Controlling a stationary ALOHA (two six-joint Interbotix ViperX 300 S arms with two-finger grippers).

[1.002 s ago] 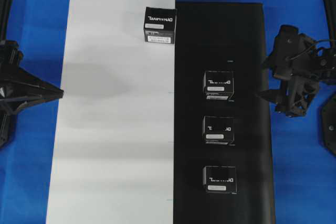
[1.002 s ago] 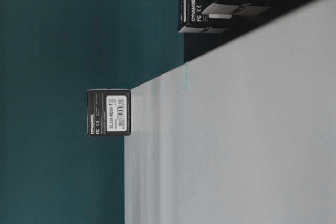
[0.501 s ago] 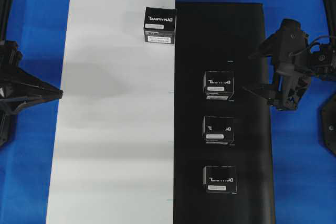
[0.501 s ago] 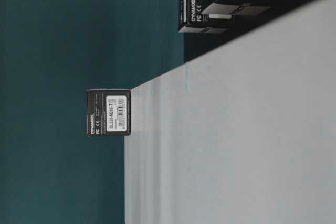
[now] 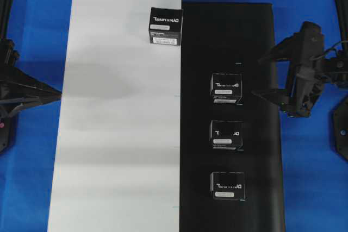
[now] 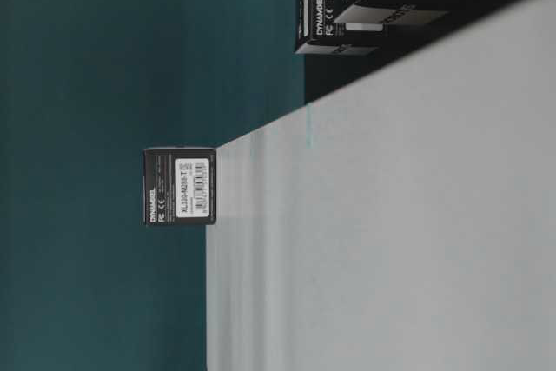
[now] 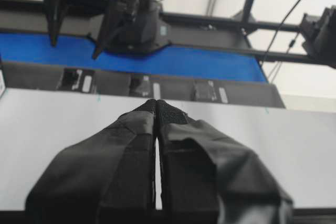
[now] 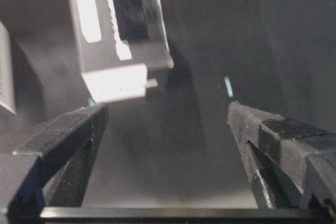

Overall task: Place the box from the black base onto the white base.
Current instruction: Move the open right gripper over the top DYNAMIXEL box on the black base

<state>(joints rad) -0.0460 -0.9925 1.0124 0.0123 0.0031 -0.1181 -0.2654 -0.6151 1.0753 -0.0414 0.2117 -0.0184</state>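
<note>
Three boxes on black base [image 5: 255,36]; nearest box [image 5: 226,88] faces right gripper [image 5: 266,75], fingers spread wide, empty. Fourth box [image 5: 165,25] on white base [image 5: 114,134]. Left gripper [image 7: 157,109] fingers pressed together. Right wrist view blurred.

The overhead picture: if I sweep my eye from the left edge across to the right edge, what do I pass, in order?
left gripper → white base → the box resting on the white base's right edge → black base with its column of three boxes → right gripper
</note>
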